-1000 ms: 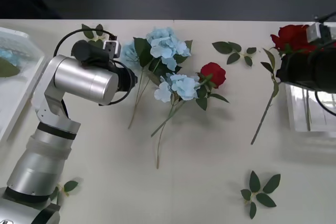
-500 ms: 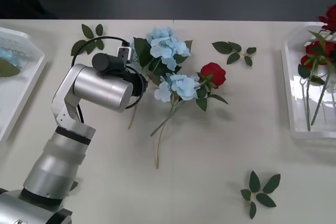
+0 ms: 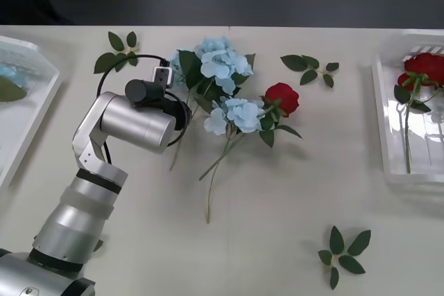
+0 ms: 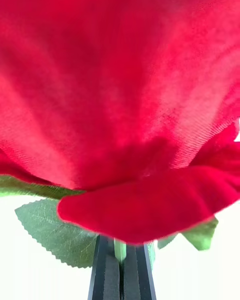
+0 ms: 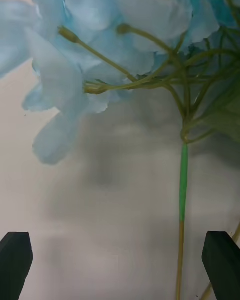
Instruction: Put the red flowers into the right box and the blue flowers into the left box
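Front view: the left arm reaches over the surface (image 3: pixel 277 206) to the blue flowers (image 3: pixel 220 60), with a red flower (image 3: pixel 282 97) just beside them.

Right wrist view: the right claw (image 4: pixel 120 260) is clamped on a rose's green stem (image 4: pixel 120 250), directly under the bloom.

Left wrist view: the left claw (image 5: pixel 120 260) is spread wide, empty, straddling a blue flower's stem (image 5: pixel 183 190).

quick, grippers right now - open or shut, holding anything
Left gripper: open, empty, over a blue flower stem on the table.
Right gripper: shut on a red rose's stem, just under the bloom.
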You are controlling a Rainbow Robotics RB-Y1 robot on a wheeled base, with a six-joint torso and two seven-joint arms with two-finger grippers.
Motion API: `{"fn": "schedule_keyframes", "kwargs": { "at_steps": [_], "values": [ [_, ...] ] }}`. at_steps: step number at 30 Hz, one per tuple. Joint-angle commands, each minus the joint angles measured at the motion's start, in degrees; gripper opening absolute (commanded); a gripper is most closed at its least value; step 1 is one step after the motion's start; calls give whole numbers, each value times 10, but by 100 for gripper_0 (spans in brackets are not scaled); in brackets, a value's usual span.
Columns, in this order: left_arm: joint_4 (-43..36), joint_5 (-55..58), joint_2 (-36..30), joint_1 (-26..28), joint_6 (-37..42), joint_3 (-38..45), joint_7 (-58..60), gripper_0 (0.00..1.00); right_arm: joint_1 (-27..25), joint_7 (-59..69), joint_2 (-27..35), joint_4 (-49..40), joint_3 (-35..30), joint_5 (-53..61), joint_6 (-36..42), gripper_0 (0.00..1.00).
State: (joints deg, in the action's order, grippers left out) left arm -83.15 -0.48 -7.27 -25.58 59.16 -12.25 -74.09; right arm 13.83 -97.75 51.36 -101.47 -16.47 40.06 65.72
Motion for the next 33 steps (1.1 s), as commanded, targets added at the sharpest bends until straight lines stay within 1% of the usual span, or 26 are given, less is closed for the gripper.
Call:
{"fn": "schedule_keyframes", "kwargs": {
  "at_steps": [1, 10, 26, 27, 28, 29, 30, 31, 32, 33],
  "values": [
    [-5, -15, 4, -19, -8, -7, 32, 100, 13, -31, 12, 17, -24, -13, -3, 0],
    [1, -39, 5, -18, -10, -33, 32, 100, 10, -28, 13, 58, -49, -14, 22, 0],
    [7, -60, 11, -18, -10, -54, 35, 100, -29, -8, 12, 61, -65, -23, 22, 0],
    [11, -63, 13, -19, -9, -55, 35, 100, -30, -7, 12, 61, -66, -22, 22, 7],
    [14, -66, 16, -20, -9, -54, 35, 100, -30, -5, 12, 61, -66, -21, 21, 27],
    [15, -70, 17, -20, -9, -54, 36, 100, -30, -3, 12, 61, -66, -20, 21, 44],
    [15, -71, 18, -19, -9, -54, 35, 100, -30, -2, 12, 61, -66, -20, 20, 53],
    [20, -71, 21, -19, -9, -54, 36, 100, -30, -2, 12, 60, -65, -19, 20, 68],
    [25, -71, 22, -19, -10, -55, 35, 100, -30, -2, 12, 61, -65, -18, 19, 80],
    [28, -72, 23, -19, -10, -55, 35, 100, -30, -3, 12, 61, -64, -17, 17, 82]
  ]
}}
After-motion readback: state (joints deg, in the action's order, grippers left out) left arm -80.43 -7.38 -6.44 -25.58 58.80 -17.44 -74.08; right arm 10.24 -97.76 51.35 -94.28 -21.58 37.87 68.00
